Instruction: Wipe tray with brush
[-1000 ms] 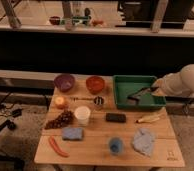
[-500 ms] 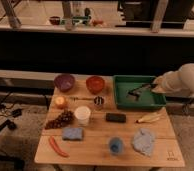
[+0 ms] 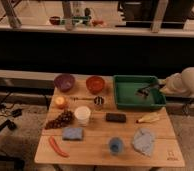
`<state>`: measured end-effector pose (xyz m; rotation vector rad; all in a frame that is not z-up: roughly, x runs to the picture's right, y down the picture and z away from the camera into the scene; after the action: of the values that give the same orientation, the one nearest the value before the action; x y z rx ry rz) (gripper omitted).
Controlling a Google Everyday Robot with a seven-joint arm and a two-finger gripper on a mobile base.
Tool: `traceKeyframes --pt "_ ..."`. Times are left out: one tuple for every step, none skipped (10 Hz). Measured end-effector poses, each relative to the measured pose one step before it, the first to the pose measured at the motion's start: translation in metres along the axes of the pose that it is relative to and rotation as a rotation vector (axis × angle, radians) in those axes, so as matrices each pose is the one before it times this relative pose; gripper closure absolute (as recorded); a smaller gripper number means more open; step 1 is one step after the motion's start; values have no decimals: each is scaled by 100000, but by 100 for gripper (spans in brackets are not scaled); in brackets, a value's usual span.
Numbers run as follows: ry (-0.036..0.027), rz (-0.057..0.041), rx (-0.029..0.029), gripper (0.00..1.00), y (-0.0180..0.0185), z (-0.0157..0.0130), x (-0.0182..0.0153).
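Fingers of the gripper (image 3: 154,88) grip the brush (image 3: 144,91), its head down inside the tray (image 3: 121,101) near the right wall. Wiping looks underway; most of the floor seems left.

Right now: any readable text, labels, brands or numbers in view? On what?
None readable.
Table: small mark at the near right corner, too blurred to read.
Tray, brush and gripper over the tray's right side: no markings seen.
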<state>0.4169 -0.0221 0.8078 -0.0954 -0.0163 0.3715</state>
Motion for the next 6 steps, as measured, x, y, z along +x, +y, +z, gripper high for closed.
traceKeyframes --pt "2135 539 1224 100 -420 459 535" --pt "1456 91 810 100 -186 362 154" --pt "1914 -218 795 100 -30 337 307" --pt "2705 -325 1089 100 -44 248 753" --pt "1891 -85 804 100 -53 125 708" --pt "1536 93 503 100 47 143 551"
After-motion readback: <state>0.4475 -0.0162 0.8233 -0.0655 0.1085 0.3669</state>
